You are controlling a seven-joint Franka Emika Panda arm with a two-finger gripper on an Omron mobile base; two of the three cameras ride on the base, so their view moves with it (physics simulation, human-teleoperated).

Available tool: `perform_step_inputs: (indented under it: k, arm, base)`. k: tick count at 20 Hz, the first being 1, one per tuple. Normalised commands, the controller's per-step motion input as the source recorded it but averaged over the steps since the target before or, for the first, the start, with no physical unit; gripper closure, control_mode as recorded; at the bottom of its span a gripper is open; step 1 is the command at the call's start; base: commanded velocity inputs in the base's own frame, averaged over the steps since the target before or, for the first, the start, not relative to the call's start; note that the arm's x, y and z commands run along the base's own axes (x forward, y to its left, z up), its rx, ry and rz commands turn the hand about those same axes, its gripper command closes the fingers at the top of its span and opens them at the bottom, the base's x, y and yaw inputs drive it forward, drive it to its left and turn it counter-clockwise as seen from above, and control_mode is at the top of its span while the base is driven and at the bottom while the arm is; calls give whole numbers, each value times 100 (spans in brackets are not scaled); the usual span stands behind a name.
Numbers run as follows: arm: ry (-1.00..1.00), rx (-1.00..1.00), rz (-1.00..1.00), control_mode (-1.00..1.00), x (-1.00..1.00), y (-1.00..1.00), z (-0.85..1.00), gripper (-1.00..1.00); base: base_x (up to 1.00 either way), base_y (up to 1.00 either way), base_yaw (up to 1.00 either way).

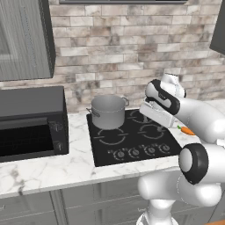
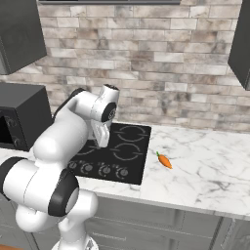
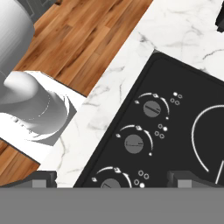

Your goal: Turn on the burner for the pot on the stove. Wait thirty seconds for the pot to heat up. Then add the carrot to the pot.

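1. Black box oven [image 1: 30, 125], at the 9 o'clock end of the worktop [image 1: 48, 169] in the left base view. No part in the task.

2. The pot [image 1: 108, 111], grey metal, upright on the far-left ring of the stove [image 1: 132, 140], toward 11 o'clock of the cooktop. It sits squarely inside its ring, so that ring's knob is the one I judge needed turning. I can't tell if anything is inside it.

3. Knob row [image 1: 140, 151], along the cooktop's near edge at 6 o'clock. In the hand view three knobs show: upper [image 3: 151, 108], middle [image 3: 133, 143], and lower [image 3: 108, 183], this last cut off at the frame's base. Each carries a white arc and a small dot diagram, too small for me to read which burner it serves.

4. My claw [image 3: 111, 179], released, fingers spread wide with nothing between them. It hangs above the knob row, apart from every knob, pointing down at them; I judge this is the wait after the first step, the burner already switched on.

5. The carrot [image 2: 164, 160], orange with a green end, lying flat on the worktop just beside the stove's right edge, at 3 o'clock. It is well apart from the pot and waits for the last step.
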Motion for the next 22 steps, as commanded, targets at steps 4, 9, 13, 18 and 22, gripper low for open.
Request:
perform_step_inputs:
  k: [4,9,13,18,22]
  arm:
    - [0,0,0,-100,0,0,0,-100]
    - [0,0,0,-100,0,0,0,-100]
    - [0,0,0,-100,0,0,0,-100]
    - [0,0,0,-100,0,0,0,-100]
    - [0,0,0,-100,0,0,0,-100]
  base:
    - [0,0,0]
    - [0,0,0]
    - [0,0,0]
    - [0,0,0]
    - [0,0,0]
